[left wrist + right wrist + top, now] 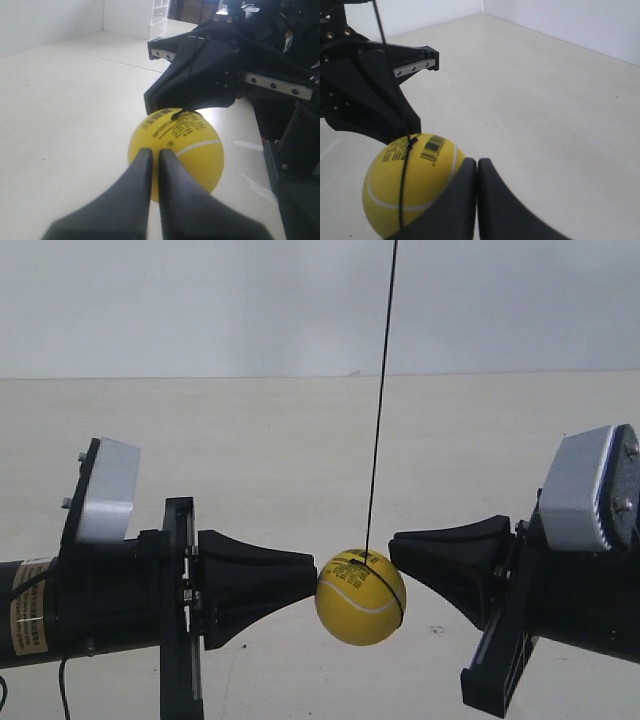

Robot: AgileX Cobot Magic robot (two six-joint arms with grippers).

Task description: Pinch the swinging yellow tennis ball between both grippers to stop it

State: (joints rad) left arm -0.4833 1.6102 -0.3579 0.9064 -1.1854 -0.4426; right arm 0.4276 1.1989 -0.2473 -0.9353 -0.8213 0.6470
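The yellow tennis ball [360, 597] hangs on a thin black string [380, 390] well above the table, between two black cone-jawed grippers. The gripper of the arm at the exterior view's left [312, 585] touches the ball's side with its tip. The other one [393, 545] meets the ball's upper edge on the opposite side. In the left wrist view my left gripper [154, 151] is shut, its tips against the middle of the ball [190, 145]. In the right wrist view my right gripper [477, 162] is shut, with the ball [410, 185] off to one side of its tips.
The beige tabletop [300, 440] runs back to a white wall [200, 300]. Each gripper carries a light grey block [108, 490] [585, 488]. A white drawer unit [160, 12] stands at the far end in the left wrist view.
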